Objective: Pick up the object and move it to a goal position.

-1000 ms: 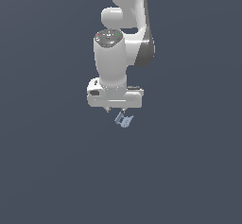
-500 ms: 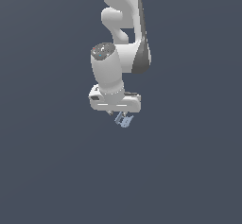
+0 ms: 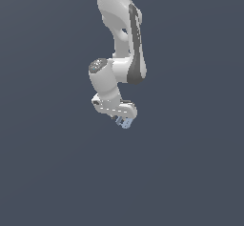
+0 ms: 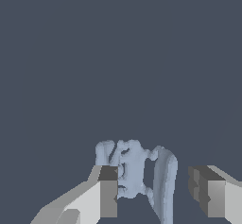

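- In the wrist view, the claw is nearest the camera, its two pale fingers with dark grey pads set fairly wide apart.
- Between those fingers sits the object, a pale blue-grey, lumpy piece with a thin curved rib on one side.
- One pad lies against or just in front of the object's edge; on the other side a clear strip of background separates the rib from the second pad, so the fingers are not clamped on it from both sides.
- Whether the object is actually gripped cannot be told from these views.
- In the exterior view, the object shows as a small blue-grey bit poking out just under the claw, touching or nearly touching its underside.
- Above the claw, the white arm rises out of the frame, its wrist tilted.
- Farthest back, the flat dark grey background surrounds the claw on all sides.
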